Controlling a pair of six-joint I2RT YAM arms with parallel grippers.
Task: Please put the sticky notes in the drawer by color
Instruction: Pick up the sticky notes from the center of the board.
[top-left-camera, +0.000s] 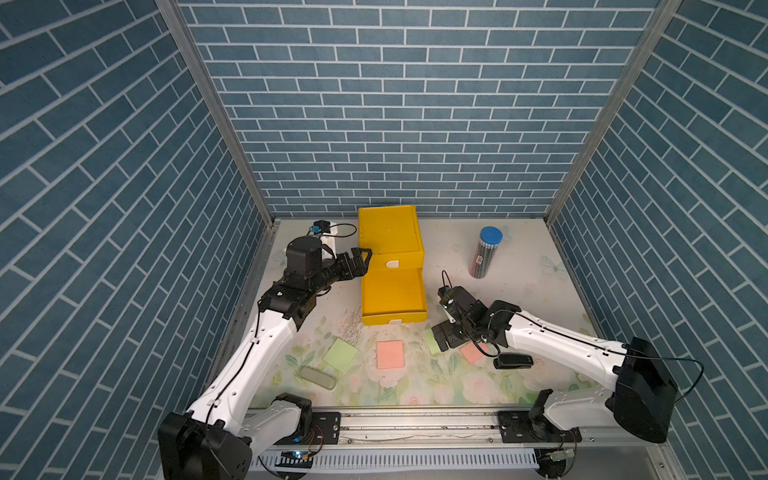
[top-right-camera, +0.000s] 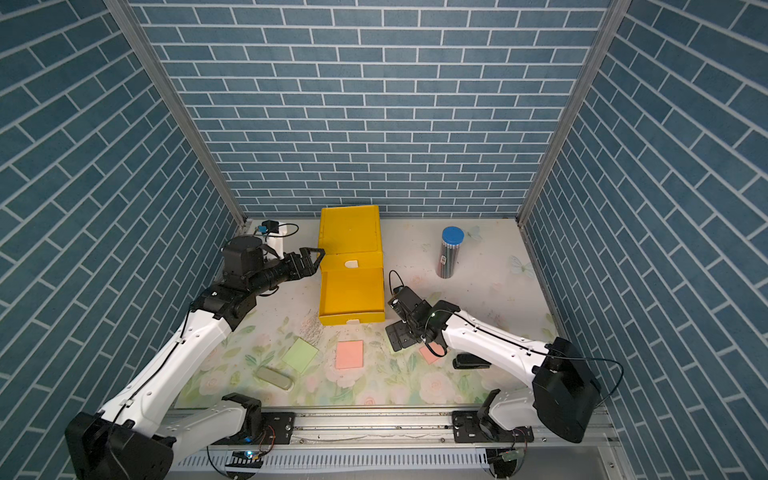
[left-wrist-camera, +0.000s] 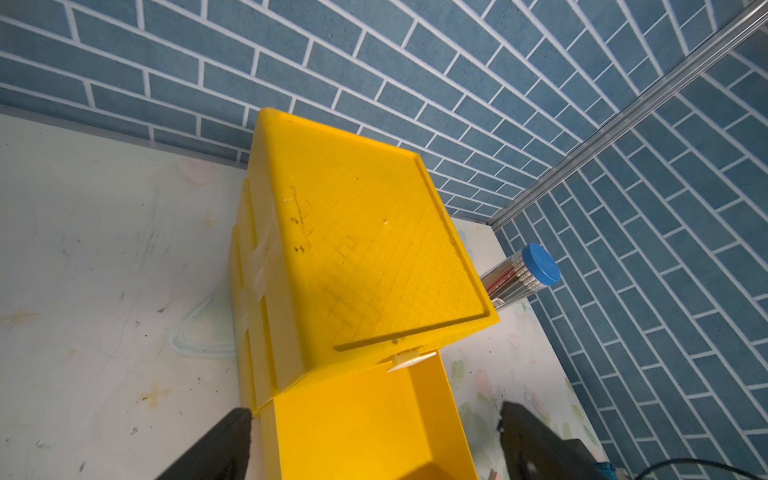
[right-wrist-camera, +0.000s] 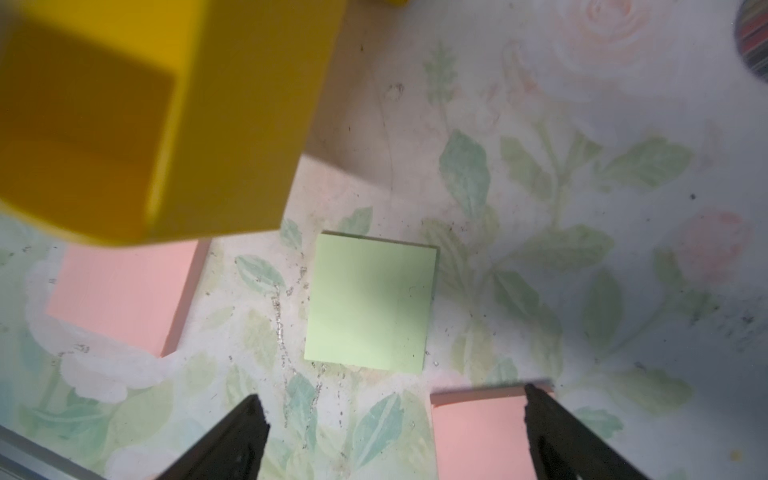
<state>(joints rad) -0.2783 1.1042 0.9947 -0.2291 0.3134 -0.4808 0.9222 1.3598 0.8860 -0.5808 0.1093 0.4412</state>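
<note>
The yellow drawer cabinet (top-left-camera: 388, 235) (top-right-camera: 350, 232) (left-wrist-camera: 365, 249) stands at the back, with one lower drawer (top-left-camera: 392, 296) (top-right-camera: 351, 297) (left-wrist-camera: 357, 428) pulled out; its inside looks plain yellow. My left gripper (top-left-camera: 360, 261) (top-right-camera: 312, 259) (left-wrist-camera: 374, 432) is open beside the cabinet's left side, holding nothing. Near the front lie a green sticky note (top-left-camera: 340, 354) (top-right-camera: 300, 354) and a pink one (top-left-camera: 390, 354) (top-right-camera: 350, 354) (right-wrist-camera: 120, 295). Over a second green note (top-left-camera: 432, 343) (right-wrist-camera: 370, 303) and a second pink note (top-left-camera: 471, 353) (top-right-camera: 430, 353) (right-wrist-camera: 478, 436) my right gripper (top-left-camera: 444, 337) (top-right-camera: 399, 336) (right-wrist-camera: 390, 419) hangs open and empty.
A clear pencil tube with a blue cap (top-left-camera: 484, 251) (top-right-camera: 449, 251) (left-wrist-camera: 523, 274) stands at the back right. A grey-green oblong case (top-left-camera: 318, 378) (top-right-camera: 274, 377) lies front left. A black clip-like object (top-left-camera: 513, 361) (top-right-camera: 471, 361) lies under the right arm. Brick walls enclose three sides.
</note>
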